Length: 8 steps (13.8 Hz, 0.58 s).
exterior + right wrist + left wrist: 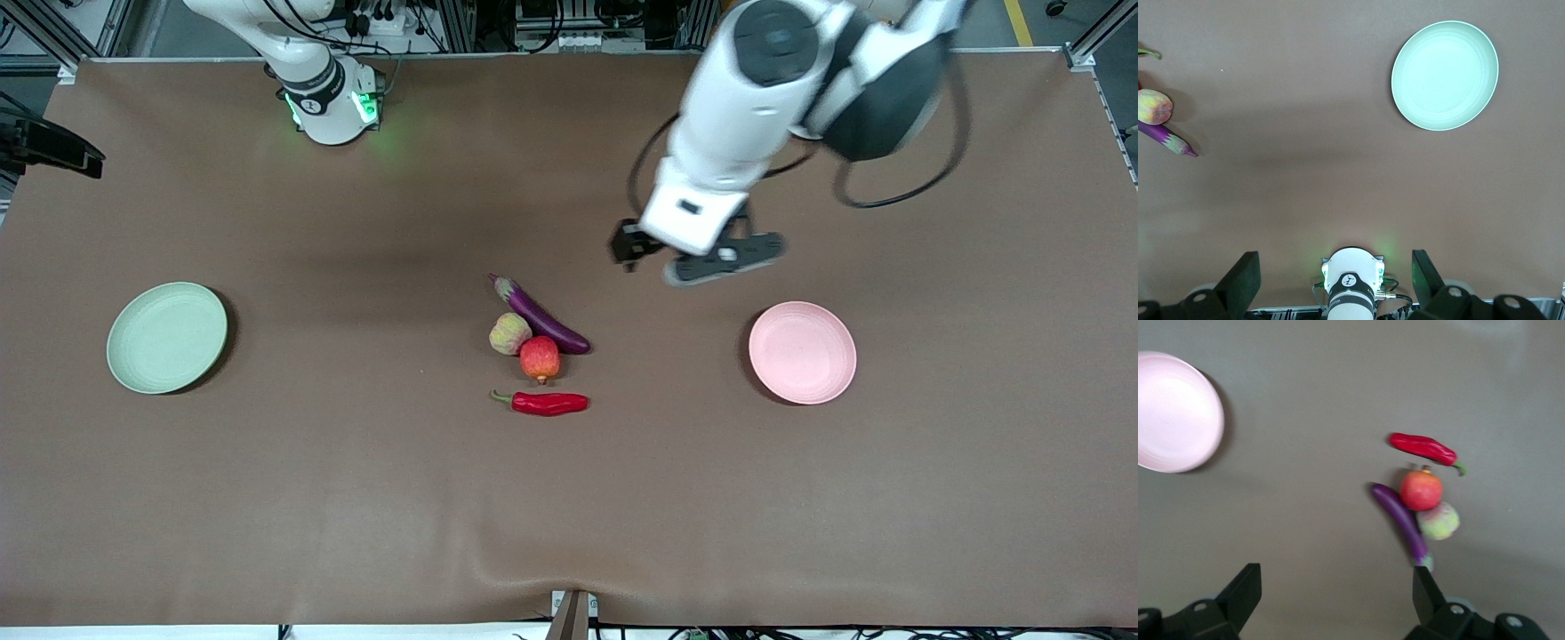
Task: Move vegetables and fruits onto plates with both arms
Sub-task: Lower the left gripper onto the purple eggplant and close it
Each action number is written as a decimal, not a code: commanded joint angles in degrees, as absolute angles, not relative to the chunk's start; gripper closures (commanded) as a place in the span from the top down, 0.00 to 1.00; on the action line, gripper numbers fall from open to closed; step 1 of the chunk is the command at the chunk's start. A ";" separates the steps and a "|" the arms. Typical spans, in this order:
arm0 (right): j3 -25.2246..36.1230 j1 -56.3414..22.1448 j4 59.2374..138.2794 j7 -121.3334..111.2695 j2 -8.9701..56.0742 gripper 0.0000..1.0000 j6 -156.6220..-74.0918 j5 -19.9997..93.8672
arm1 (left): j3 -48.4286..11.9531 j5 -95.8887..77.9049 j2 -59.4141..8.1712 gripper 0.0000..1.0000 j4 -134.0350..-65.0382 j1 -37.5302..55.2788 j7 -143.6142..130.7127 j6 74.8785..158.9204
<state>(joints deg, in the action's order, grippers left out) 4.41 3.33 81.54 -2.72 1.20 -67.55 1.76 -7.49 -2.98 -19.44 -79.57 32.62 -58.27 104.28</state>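
Observation:
The purple eggplant (542, 316), the yellow-green fruit (509, 333), the red-orange fruit (540, 358) and the red chili (547, 403) lie bunched mid-table. The pale green plate (167, 337) is empty toward the right arm's end and the pink plate (802, 352) is empty toward the left arm's end. My left gripper (685, 258) hangs open and empty over bare cloth between the eggplant and the pink plate. Its wrist view shows the gripper (1336, 580), eggplant (1401, 520), both fruits, chili (1423, 448) and pink plate (1175, 412). My right gripper (1335, 263) is open and empty, high and well to the side of its own base.
The right arm's green-lit base (329, 98) stands at the table's top edge and shows in the right wrist view (1351, 287), as do the green plate (1445, 75) and the eggplant's stem end (1168, 139). My right gripper (49, 147) overhangs the right arm's end of the table.

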 commanded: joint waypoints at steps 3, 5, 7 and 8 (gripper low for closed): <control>3.96 3.78 80.51 -3.69 4.48 1.00 -66.88 1.41 | -6.50 -3.16 -30.21 1.00 -77.61 39.01 -80.27 118.00; 3.87 3.69 80.51 -3.69 4.66 1.00 -66.88 0.62 | -5.19 -2.73 -34.69 1.00 -77.00 40.95 -92.23 125.29; 3.96 3.61 80.42 -3.69 5.88 1.00 -66.97 0.18 | -3.88 -2.55 -37.78 1.00 -76.47 41.75 -95.88 128.23; 3.87 3.78 80.16 -3.69 6.67 1.00 -66.80 -0.52 | -3.78 -2.55 -38.58 1.00 -76.46 41.75 -97.45 128.23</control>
<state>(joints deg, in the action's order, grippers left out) 4.32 3.35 81.56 -2.88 5.16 -67.49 1.02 -5.09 -2.95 -36.58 -79.08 41.06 -93.88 128.37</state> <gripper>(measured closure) 0.000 0.000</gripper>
